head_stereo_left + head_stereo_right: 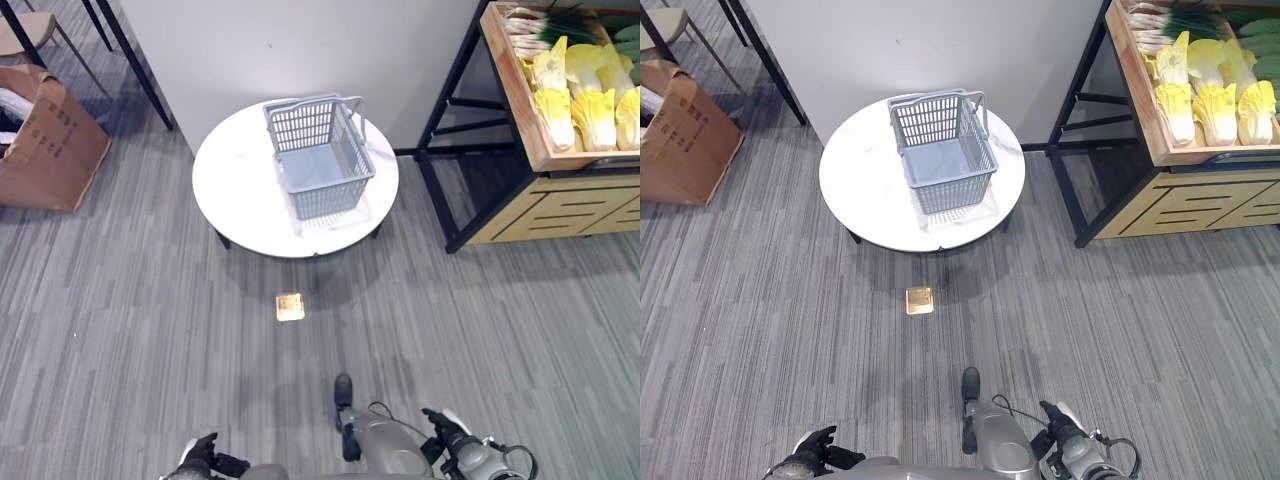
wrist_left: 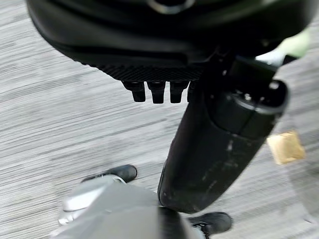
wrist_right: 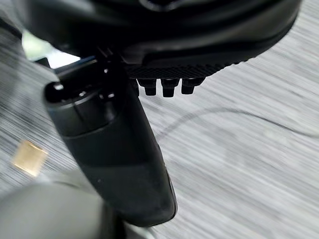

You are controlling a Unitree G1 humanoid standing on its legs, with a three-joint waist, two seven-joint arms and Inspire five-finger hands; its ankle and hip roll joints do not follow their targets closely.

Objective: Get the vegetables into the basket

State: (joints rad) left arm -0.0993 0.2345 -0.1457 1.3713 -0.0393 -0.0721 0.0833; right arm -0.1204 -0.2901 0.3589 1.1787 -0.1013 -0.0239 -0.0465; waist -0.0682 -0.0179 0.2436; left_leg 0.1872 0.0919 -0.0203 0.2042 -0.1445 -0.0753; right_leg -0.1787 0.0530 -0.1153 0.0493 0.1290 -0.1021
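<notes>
Grey striped carpet (image 1: 120, 330) covers the floor across the frame. A wooden produce shelf (image 1: 560, 190) on a black metal frame occupies the upper right; its top tray holds the vegetables (image 1: 585, 85), pale yellow-and-white cabbages lying side by side, with green-topped stalks behind them at the very top edge. A round white table (image 1: 240, 190) stands at upper centre, well apart from the shelf. On it, toward the right half of its top, sits the grey plastic basket (image 1: 320, 155), upright, its handle raised over the far rim, with nothing inside. A brown cardboard box (image 1: 50, 135) rests on the carpet at the upper left, beside dark chair legs. A small tan square tile (image 1: 290, 306) lies on the carpet just below the table. At the bottom edge, the left hand (image 1: 200, 455) shows at lower left and the right hand (image 1: 445, 430) at lower right; in the wrist views each hand's fingers and thumb are extended and relaxed, holding nothing.
</notes>
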